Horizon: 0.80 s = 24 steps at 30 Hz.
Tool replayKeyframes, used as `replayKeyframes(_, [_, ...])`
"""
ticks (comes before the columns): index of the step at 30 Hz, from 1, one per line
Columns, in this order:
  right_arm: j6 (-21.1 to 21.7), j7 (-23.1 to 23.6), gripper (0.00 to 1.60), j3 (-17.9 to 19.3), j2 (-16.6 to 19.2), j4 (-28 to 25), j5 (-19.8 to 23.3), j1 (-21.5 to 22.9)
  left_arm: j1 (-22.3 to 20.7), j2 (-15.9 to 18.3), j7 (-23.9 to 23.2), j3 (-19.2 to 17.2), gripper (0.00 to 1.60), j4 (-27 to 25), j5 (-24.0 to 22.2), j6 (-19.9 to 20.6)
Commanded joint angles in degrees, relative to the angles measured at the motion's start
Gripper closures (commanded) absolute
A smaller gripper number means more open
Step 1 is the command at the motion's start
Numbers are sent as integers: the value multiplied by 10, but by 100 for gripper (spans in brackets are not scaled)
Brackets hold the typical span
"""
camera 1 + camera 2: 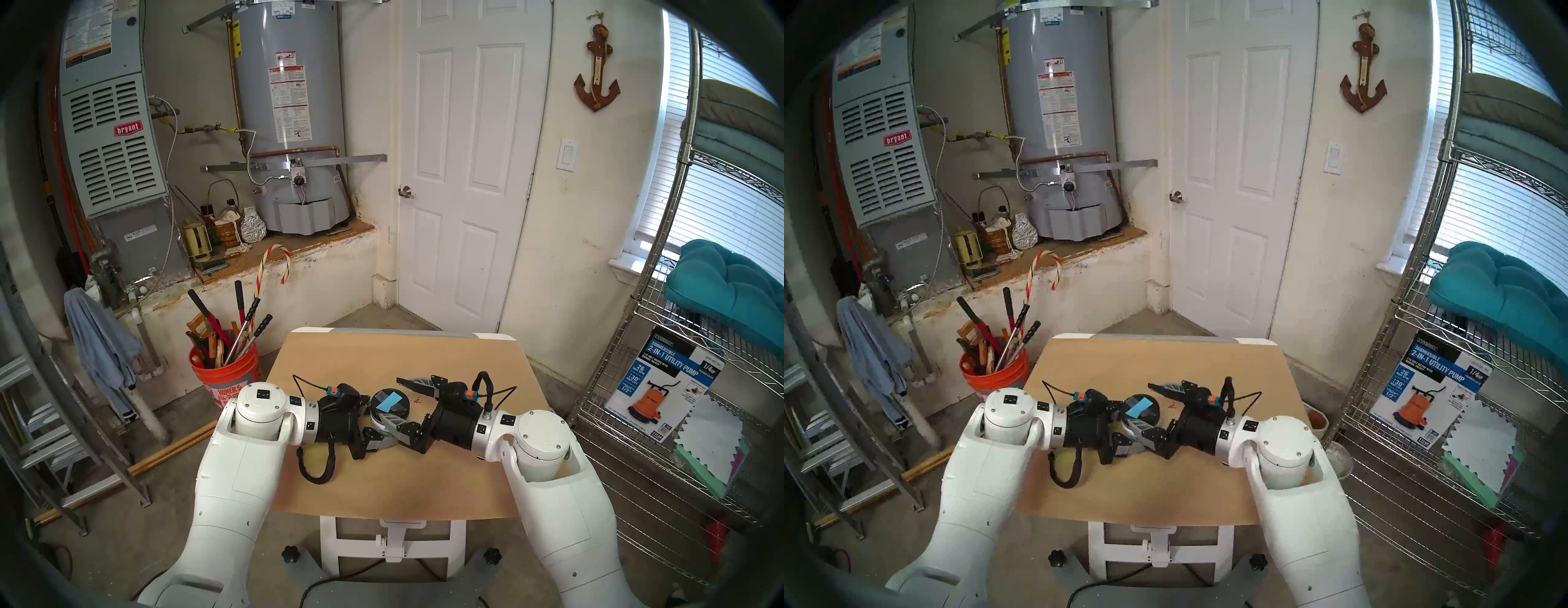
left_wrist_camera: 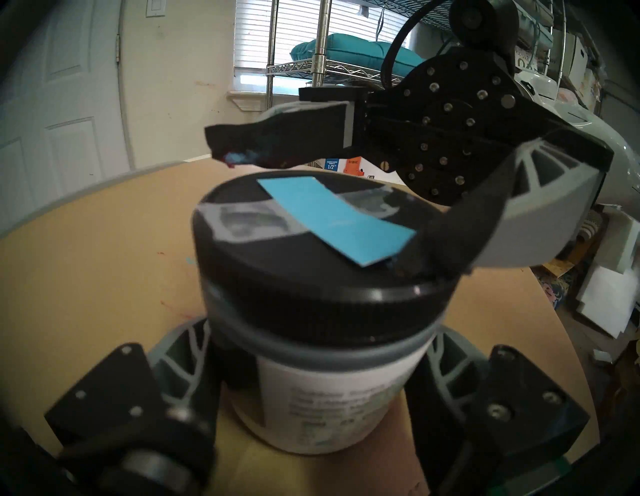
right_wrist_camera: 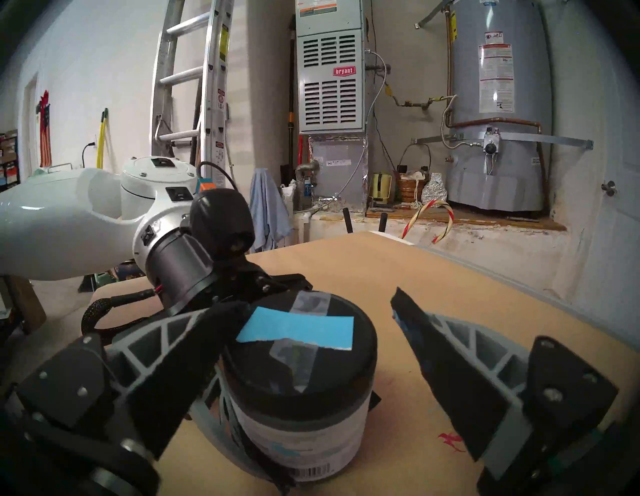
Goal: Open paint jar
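Observation:
The paint jar point(image 1: 390, 403) stands upright in the middle of the tan table point(image 1: 382, 479). Its black lid point(image 2: 311, 249) carries a light-blue tape strip point(image 2: 332, 221), and the body below has a white label point(image 2: 329, 398). My left gripper point(image 1: 381, 420) reaches in from the left and is shut on the jar's body under the lid. My right gripper point(image 1: 390, 400) comes from the right at lid height and is open. In the right wrist view its near finger point(image 3: 194, 346) rests against the lid's edge, while its far finger point(image 3: 446, 350) stands apart from the lid.
A small red paint mark point(image 1: 418, 400) lies on the table just right of the jar. An orange bucket of tools point(image 1: 225, 373) stands left of the table, next to a ladder point(image 1: 42, 403). A wire shelf point(image 1: 679, 382) stands to the right.

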Motion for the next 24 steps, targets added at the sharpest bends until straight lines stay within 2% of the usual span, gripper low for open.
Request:
replayKeyframes(1, [-6, -2, 0, -8, -7, -1, 0, 4, -3, 0, -1, -2, 160, -13, -2, 1])
replayKeyframes(16, [1, 9, 0, -10, -8, -26, 9, -9, -13, -2, -1, -5, 160, -1, -1, -2])
replayKeyframes(24, [-7, 1, 0, -16, -10, -5, -2, -2, -15, -3, -2, -7, 160, 3, 0, -3])
